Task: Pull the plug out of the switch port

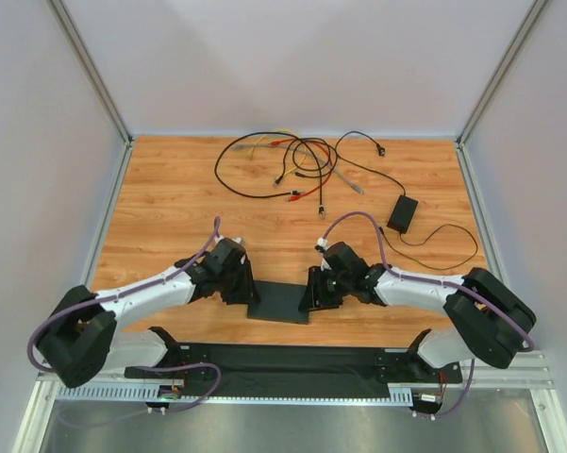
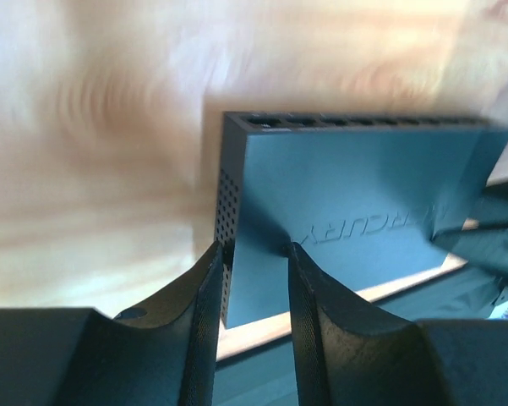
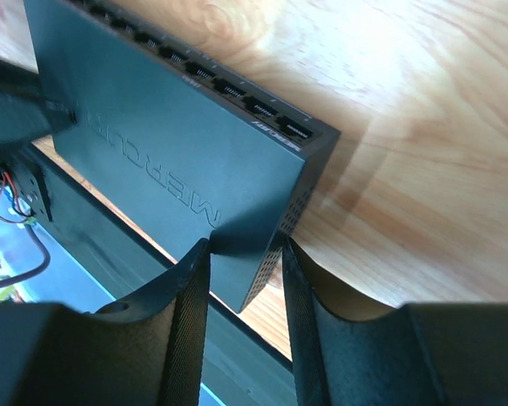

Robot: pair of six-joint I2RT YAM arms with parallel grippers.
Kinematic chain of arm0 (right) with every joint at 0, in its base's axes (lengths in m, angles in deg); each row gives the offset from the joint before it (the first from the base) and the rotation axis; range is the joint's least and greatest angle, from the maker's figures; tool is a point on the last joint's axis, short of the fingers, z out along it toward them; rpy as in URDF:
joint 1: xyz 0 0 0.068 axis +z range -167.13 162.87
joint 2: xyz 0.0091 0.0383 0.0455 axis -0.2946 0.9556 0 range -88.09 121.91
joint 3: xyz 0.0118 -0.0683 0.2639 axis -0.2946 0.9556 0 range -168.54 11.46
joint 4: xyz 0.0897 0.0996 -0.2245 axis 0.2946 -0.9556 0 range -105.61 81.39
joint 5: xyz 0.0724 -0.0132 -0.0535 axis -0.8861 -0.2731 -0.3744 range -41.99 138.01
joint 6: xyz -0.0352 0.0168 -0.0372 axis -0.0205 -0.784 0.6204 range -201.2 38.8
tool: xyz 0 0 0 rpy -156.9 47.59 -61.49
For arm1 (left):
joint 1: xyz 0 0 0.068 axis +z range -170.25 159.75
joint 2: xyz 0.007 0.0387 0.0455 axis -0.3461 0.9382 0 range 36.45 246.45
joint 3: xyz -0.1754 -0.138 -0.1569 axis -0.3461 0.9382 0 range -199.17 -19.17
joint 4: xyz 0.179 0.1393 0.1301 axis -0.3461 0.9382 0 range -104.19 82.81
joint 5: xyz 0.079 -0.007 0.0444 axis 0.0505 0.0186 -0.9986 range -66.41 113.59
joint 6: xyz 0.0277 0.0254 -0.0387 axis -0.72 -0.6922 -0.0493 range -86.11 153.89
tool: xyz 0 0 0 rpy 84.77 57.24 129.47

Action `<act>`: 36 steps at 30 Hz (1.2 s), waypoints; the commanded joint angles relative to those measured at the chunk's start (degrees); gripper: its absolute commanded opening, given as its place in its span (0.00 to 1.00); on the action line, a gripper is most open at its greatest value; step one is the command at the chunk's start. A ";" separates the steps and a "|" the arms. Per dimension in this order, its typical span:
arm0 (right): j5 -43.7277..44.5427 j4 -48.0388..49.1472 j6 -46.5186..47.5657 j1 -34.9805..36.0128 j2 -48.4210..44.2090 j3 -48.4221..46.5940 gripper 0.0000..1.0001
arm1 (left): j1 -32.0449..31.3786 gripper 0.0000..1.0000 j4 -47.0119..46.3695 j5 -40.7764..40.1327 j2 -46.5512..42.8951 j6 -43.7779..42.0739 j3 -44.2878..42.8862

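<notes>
Left gripper (image 2: 255, 249): fingers (image 2: 204, 313) set narrow and part open at one near corner of the switch (image 2: 355, 194). One tip is seen against the vented end wall, the other at the top face.

Right gripper (image 3: 241, 244): same narrow set, part open at the other near corner. One tip is on the top face, the other beside the perforated end.

Count: two grippers, one switch, with a gripper at each end. The switch is found flat on the wooden table (image 1: 170, 208), near its front edge, midway between the two arms.

A row of sockets (image 3: 228, 86) is noted along the far long edge. It runs out of frame, so no count is taken.

View differences: raised lettering (image 3: 144, 165) on the top face is read only in the wrist views. The left wrist view is blurred over the wood. The wider layout is given by the top view alone.

Surroundings: one tangle of loose cables (image 1: 302, 156) is recorded at the far side of the table, well apart from the switch. One power adapter (image 1: 403, 213) lies to the right of the tangle. A black base plate (image 1: 292, 359) spans the near edge between the arm mounts. In the top view both ends of the switch are covered by the gripper bodies.
</notes>
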State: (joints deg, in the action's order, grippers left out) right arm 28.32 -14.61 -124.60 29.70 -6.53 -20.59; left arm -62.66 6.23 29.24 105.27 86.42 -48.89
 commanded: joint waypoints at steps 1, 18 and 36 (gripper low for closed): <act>-1.50 13.02 -5.03 4.04 0.53 1.47 0.37 | 2.50 0.39 -14.36 1.38 8.07 -4.62 -4.63; 15.21 -13.68 12.09 6.35 -13.09 -9.25 0.81 | 7.17 0.64 11.57 -6.73 -2.00 -12.74 -21.11; -9.05 -5.87 19.15 -6.57 8.35 -16.20 0.52 | 7.17 0.64 -14.87 8.50 -11.61 8.55 10.20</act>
State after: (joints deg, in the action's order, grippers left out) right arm 23.54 -24.93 -104.73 23.16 2.41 -35.85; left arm -55.49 0.00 35.71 91.02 91.95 -39.12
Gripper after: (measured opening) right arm 0.530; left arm 0.639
